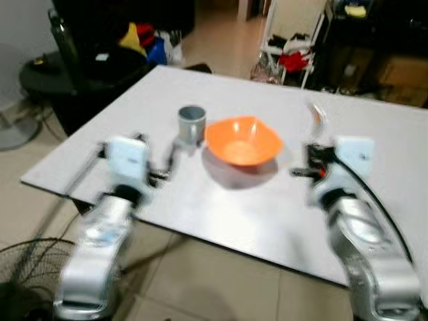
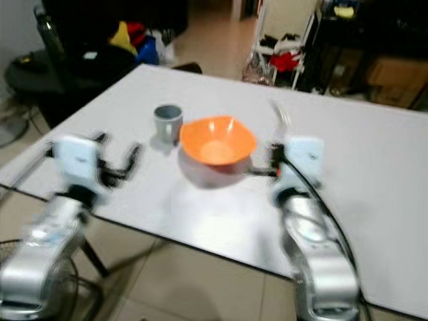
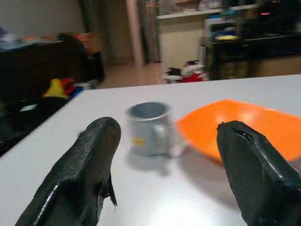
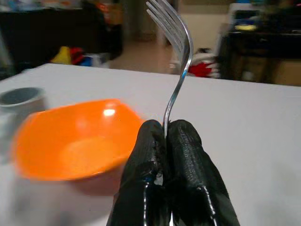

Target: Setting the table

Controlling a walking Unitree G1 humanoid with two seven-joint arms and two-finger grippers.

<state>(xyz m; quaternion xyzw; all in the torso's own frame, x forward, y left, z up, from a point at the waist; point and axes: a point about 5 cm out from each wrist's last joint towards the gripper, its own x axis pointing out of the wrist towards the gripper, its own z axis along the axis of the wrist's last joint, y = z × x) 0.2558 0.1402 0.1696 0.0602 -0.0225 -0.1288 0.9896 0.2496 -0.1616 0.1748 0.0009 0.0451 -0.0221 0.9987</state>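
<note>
Head views: orange bowl (image 1: 242, 142) sits mid-table (image 1: 221, 214) with a grey mug (image 1: 191, 124) just beside it on the robot's left. Left wrist view: left gripper (image 3: 167, 174) hovers over the table, fingers spread wide, facing the mug. Right wrist view: right gripper (image 4: 164, 136) pinches a metal fork (image 4: 175, 61) upright, right of the bowl.

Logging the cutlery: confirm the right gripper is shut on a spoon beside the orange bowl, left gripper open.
Wrong on one point: the right gripper is shut on a fork, tines plain in the right wrist view. It is beside the orange bowl; left gripper open.
</note>
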